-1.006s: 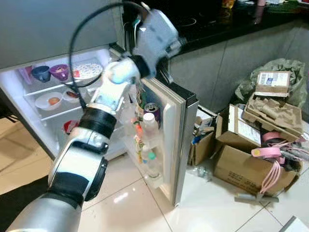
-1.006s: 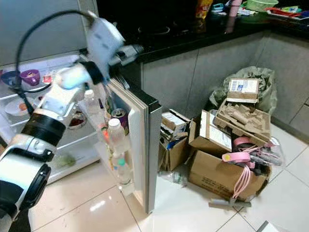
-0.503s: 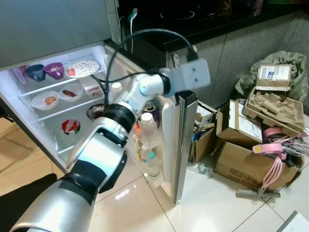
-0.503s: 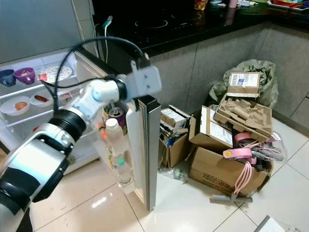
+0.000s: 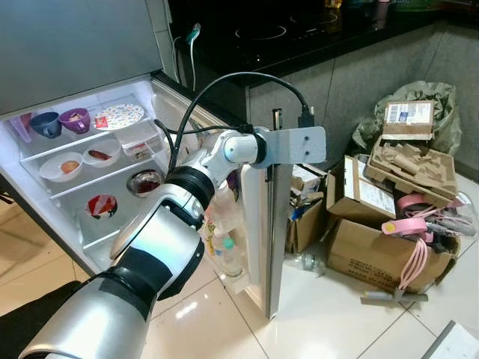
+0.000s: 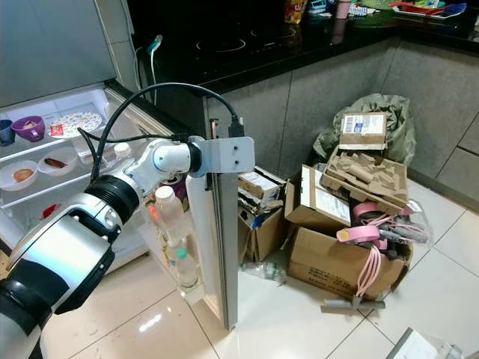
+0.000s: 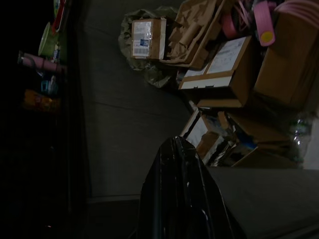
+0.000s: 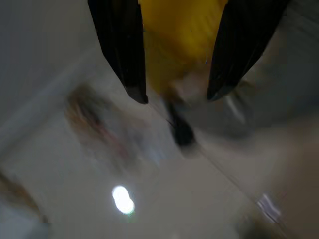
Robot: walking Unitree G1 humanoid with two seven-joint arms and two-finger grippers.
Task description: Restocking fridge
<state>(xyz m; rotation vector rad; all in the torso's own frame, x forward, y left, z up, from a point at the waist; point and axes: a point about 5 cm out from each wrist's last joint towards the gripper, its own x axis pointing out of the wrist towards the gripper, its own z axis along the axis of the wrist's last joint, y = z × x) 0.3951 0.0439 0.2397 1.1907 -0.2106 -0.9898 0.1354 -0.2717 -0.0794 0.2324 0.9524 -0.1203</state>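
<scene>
Restocking looks unfinished: the white open fridge door stands wide, left gripper pressed shut beside its top edge; right gripper clamps a yellow item.
</scene>
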